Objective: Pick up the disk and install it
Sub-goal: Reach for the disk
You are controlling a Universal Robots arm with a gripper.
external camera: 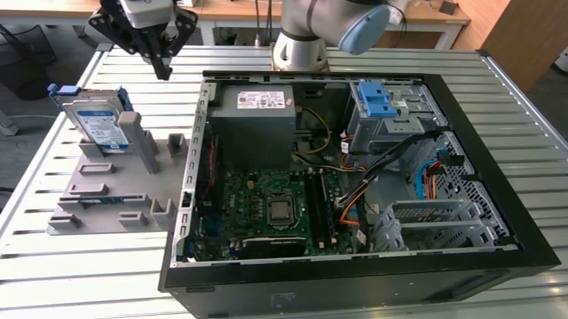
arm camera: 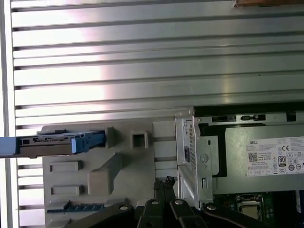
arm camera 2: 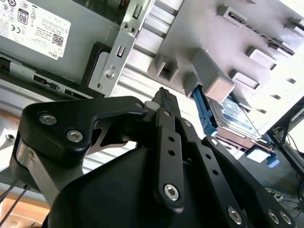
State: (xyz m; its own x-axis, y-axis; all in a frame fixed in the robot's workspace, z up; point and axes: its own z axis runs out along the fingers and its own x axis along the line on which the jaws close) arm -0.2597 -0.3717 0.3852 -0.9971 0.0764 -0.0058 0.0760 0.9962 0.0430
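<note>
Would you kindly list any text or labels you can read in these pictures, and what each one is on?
White sticker on the power-supply box: print too small to read reliably.
White-and-blue label on the disk: too small to read.

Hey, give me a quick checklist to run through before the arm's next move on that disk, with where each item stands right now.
1. Disk upright in the grey holder: ok.
2. Hand carrying nothing: ok.
3. Hand open: not ok, it is shut.
4. Hand at the disk: not ok, it hangs apart from it, toward the exterior view's right.
5. Computer case open on top: ok.
6. Drive cage with blue latches free inside: cannot tell; cables run close beside it.
</note>
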